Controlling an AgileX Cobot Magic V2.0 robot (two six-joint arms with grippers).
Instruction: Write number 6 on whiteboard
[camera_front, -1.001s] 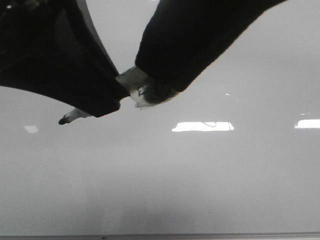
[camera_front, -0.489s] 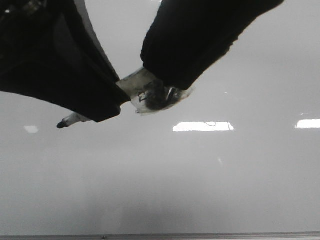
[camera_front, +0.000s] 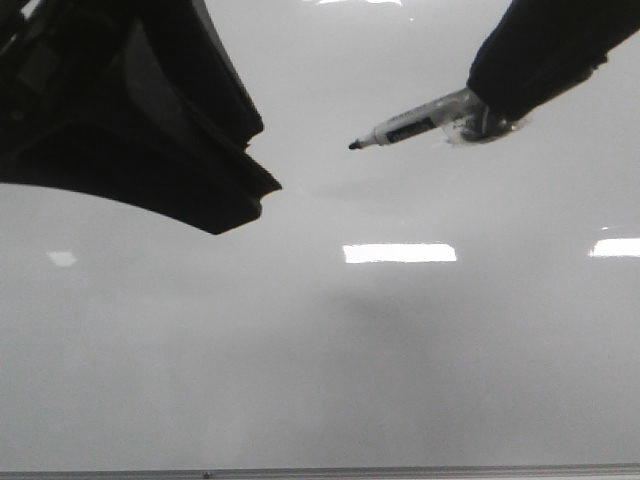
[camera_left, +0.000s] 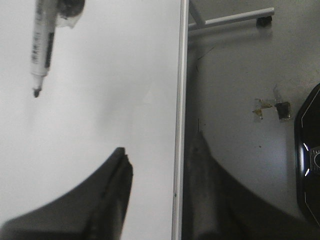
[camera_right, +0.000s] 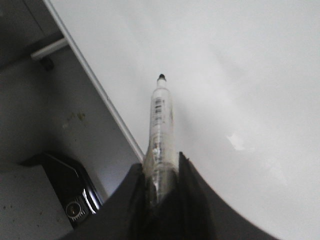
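Whiteboard (camera_front: 400, 350) lying unmarked, right gripper (camera_right: 161, 175) clamping a marker (camera_front: 405, 128) above it, left gripper (camera_left: 160, 165) jaws apart, straddling the whiteboard's frame edge (camera_left: 179, 125).

Your whiteboard (camera_front: 400, 350) looks smooth and glossy, mirroring bright lamps as sharp white patches, and its frame edge (camera_left: 178, 125) reads as thin pale metal. The marker (camera_front: 410, 127) at about two o'clock in the front view has a white plastic barrel with a printed label and a dark matt tip, wrapped in shiny clear tape where the right gripper (camera_right: 161, 185) clamps it. Both that gripper and the left gripper (camera_left: 160, 165) look like matt black plastic. The floor (camera_left: 240, 100) appears dull, scuffed grey.
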